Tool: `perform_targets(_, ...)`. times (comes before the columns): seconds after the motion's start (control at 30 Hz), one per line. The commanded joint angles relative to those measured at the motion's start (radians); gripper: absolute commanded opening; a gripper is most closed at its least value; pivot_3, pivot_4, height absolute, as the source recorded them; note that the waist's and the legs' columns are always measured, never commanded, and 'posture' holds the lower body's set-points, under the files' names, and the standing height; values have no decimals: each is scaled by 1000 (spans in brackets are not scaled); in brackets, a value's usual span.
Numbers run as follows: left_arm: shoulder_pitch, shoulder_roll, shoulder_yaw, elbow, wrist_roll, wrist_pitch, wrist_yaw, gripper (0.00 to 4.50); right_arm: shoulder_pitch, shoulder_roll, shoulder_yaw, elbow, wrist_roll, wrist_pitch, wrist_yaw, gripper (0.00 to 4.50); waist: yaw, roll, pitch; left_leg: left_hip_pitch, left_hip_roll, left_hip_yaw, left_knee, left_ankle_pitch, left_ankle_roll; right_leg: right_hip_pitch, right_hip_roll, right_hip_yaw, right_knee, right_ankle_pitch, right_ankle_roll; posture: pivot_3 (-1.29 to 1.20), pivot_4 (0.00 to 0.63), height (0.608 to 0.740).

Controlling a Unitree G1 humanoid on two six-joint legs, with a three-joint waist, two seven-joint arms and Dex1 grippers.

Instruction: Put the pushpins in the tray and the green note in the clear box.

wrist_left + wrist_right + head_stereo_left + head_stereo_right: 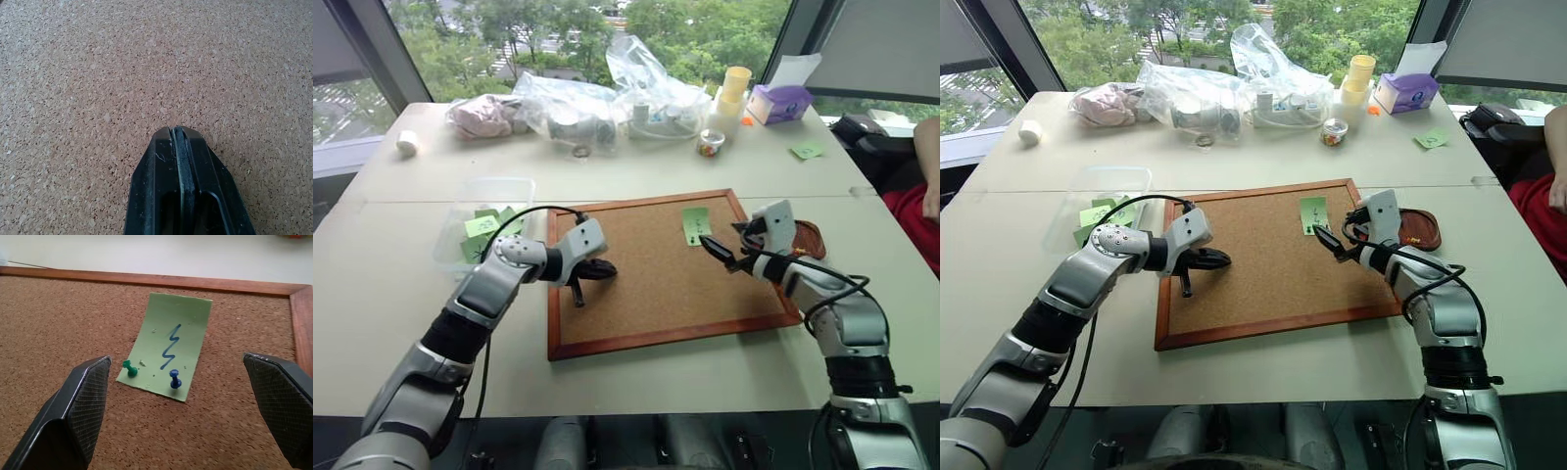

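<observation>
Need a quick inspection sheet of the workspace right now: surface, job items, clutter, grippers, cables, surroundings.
Surface: pale table with a wood-framed cork board lying flat on it.
Job's things: green note on the board, a green pushpin and a blue pushpin at one end of it; tray beside the board's right edge; clear box left of the board, green slips inside.
Clutter: plastic bags, stacked cups, purple tissue box, another green slip.
Grippers: left gripper shut, empty, over the board; right gripper open, jaws aimed at the note.
Cables: black cables along both forearms.
Surroundings: windows, trees; a person's arm at the right.
</observation>
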Motion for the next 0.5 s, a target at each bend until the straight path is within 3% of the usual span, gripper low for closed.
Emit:
perform_targets(0.03, -4, 5, 8, -18, 6, -9, -1, 0, -30, 8, -1, 25, -18, -44, 7, 4412, 0, 0, 0, 0, 0, 0, 0, 0, 0, 0, 0, 0, 0, 0, 0, 0, 150, 738)
perform_targets(0.3, 11, 5, 12, -36, 2, 2, 8, 0, -40, 16, 1, 56, -25, -59, 24, 4412, -2, 0, 0, 0, 0, 0, 0, 0, 0, 0, 0, 0, 0, 0, 0, 0, 150, 738)
perform_targets(0.4, 14, 3, 10, -36, 2, 2, 10, 0, -49, 22, 2, 76, -31, -69, 25, 3664, -2, 0, 0, 0, 0, 0, 0, 0, 0, 0, 0, 0, 0, 0, 0, 0, 150, 738)
perform_targets(0.5, 14, 0, 9, -37, 1, 3, 12, 0, -60, 32, 17, 105, -46, -80, 24, 2246, -2, 0, 0, 0, 0, 0, 0, 0, 0, 0, 0, 0, 0, 0, 0, 0, 150, 738)
